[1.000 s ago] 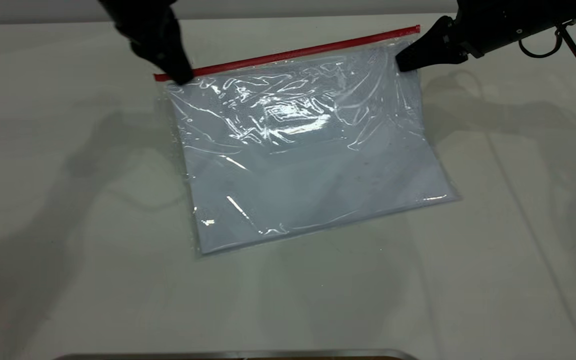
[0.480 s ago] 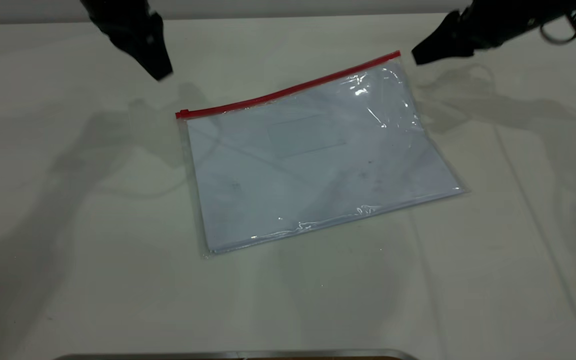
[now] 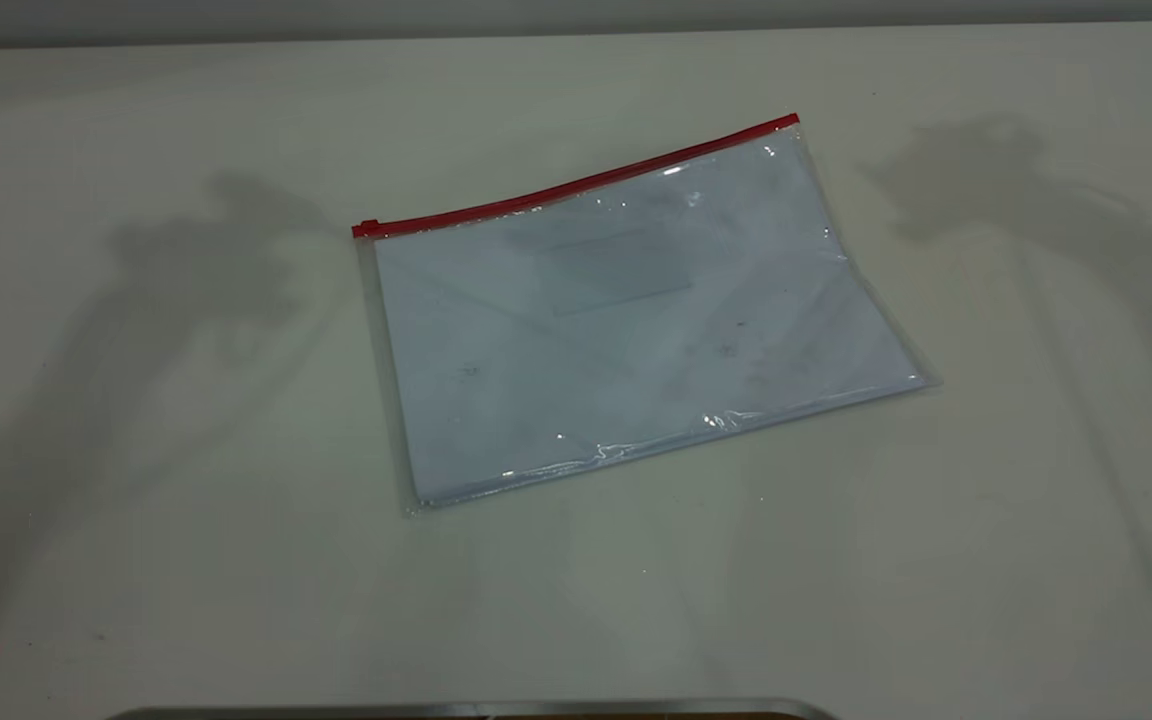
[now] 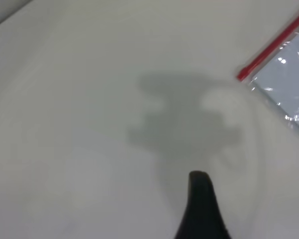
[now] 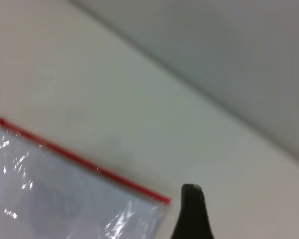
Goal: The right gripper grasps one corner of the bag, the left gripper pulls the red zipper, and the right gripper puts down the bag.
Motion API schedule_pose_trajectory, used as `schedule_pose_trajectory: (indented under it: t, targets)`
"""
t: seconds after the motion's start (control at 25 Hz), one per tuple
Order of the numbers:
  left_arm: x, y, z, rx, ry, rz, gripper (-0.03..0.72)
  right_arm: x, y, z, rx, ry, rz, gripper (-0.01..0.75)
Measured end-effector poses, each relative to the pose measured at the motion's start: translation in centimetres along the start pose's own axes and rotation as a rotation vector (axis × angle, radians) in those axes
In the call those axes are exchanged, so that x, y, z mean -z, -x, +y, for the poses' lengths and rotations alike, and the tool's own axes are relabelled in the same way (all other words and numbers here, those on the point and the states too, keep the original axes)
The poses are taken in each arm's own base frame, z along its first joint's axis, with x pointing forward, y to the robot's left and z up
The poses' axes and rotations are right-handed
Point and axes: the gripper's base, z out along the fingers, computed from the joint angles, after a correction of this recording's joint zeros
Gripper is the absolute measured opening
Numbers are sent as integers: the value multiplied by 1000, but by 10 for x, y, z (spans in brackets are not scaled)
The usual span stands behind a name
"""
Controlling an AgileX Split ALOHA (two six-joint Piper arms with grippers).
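The bag (image 3: 626, 330) lies flat on the white table, white sheets showing through it. The red zipper (image 3: 576, 185) forms its far long edge, with the small slider tab (image 3: 368, 228) at the left end. Neither gripper shows in the exterior view. In the left wrist view, one black finger (image 4: 202, 204) of my left gripper (image 4: 234, 211) hangs above bare table, apart from the zipper's end (image 4: 269, 55). In the right wrist view, one finger (image 5: 192, 214) of my right gripper (image 5: 214, 216) is above the table beside the bag's corner (image 5: 139, 214). Both are open and hold nothing.
A faint rectangular label window (image 3: 616, 270) shows on the bag. A metal rim (image 3: 476, 710) runs along the table's near edge. Arm shadows fall on the table left and right of the bag.
Both grippers let go of the bag's far edge and rose out of the exterior view. The bag dropped from lifted and crinkled to lying flat on the table.
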Motion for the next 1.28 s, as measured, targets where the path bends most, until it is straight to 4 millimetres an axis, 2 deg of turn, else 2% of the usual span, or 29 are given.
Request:
schedule_pose_trajectory:
  t: [0.12,0.24,0.36,0.52,0.64,0.76,0.84,0.92,1.12,1.2,1.28]
  targets:
    - [49,-20,-2,93,14,27,550,67,33,18,28,-71,-63,593]
    - [79,-29,-3,137,31,-34,516,131,53,46,29,-98,-99,587]
    - [101,-36,-4,167,42,-87,491,181,58,74,2,-83,-99,587]
    - [130,-49,-8,257,38,-163,460,230,53,108,-54,-44,-65,587]
    - [156,-70,-17,319,-5,-226,446,257,45,127,-103,-46,-41,587]
    - [180,-103,-32,367,-64,-284,438,275,29,144,-157,-68,-50,587]
    - [194,-130,-42,367,-88,-325,437,282,11,158,-177,-66,-41,587]
    - [199,-157,-51,340,-89,-342,437,291,-12,175,-182,-64,-39,587]
    - [191,-228,-68,298,-17,-352,435,299,-76,213,-189,-63,-20,581]
    - [183,-248,-72,296,6,-349,435,305,-98,228,-176,-74,-41,578]
    - [173,-268,-77,294,22,-344,435,304,-121,238,-173,-82,-37,577]
